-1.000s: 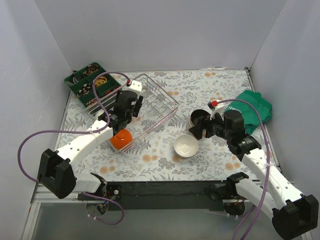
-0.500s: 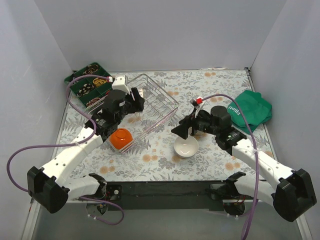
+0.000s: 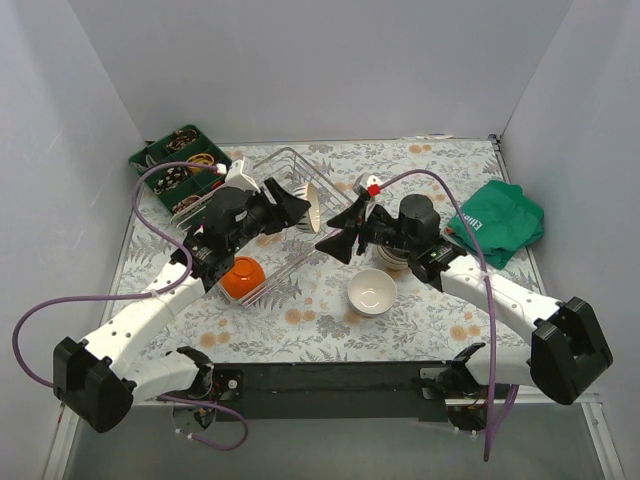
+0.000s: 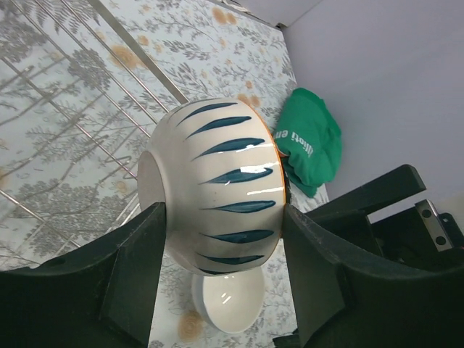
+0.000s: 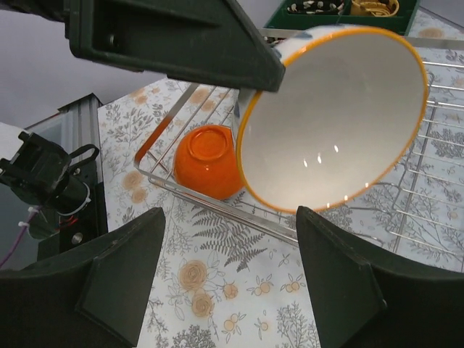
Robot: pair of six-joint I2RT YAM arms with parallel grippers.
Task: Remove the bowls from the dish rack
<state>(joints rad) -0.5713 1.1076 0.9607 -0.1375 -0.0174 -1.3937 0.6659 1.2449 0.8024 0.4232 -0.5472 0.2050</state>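
My left gripper is shut on a white bowl with blue stripes and an orange rim, holding it on its side above the right part of the silver wire dish rack. In the left wrist view the fingers clamp the striped bowl at foot and rim. My right gripper is open and empty, facing the bowl's mouth at close range. An orange bowl lies upside down in the rack's near corner and also shows in the right wrist view.
A plain white bowl stands on the floral table right of the rack and shows below the held bowl. A dark bowl is partly hidden behind my right arm. A green cloth lies at right, a green compartment tray at back left.
My left gripper has lifted the striped bowl out of the rack and swung it right. My right arm has moved left from the dark bowl to face it, jaws open.
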